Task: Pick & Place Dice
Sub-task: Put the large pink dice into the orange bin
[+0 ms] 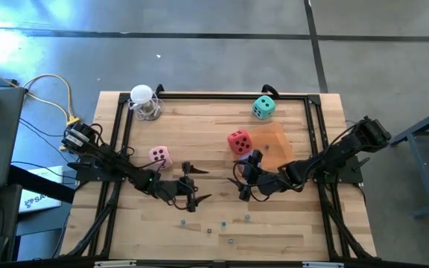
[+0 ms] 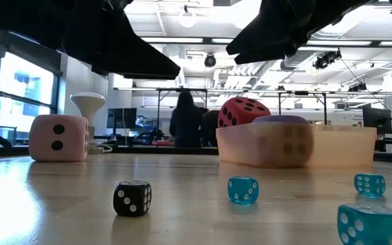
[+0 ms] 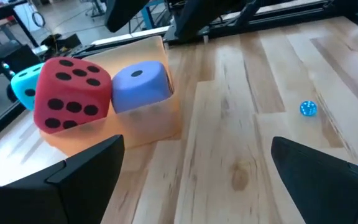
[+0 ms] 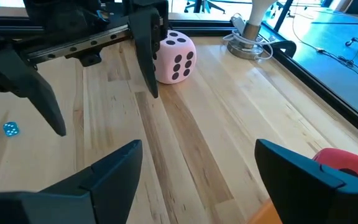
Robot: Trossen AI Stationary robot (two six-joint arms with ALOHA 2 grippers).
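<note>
A red die (image 1: pixel 238 141) stands tilted at the left edge of a translucent orange tray (image 1: pixel 280 145). A purple die (image 3: pixel 140 86) rests in the tray's near corner. The teal die (image 1: pixel 264 106) lies at the far right of the table, and the pink die (image 1: pixel 160 156) lies left of centre. My left gripper (image 1: pixel 194 184) is open in mid-table, pointing toward the tray, with nothing between its fingers. My right gripper (image 1: pixel 240 181) faces it, open and empty, just in front of the purple die.
Several tiny dice, blue (image 2: pixel 242 190) and black (image 2: pixel 132 198), lie scattered near the front edge. A white funnel-shaped stand (image 1: pixel 144 103) is at the far left. A black frame (image 1: pixel 214 95) runs around the table. Bare wood lies between the two grippers.
</note>
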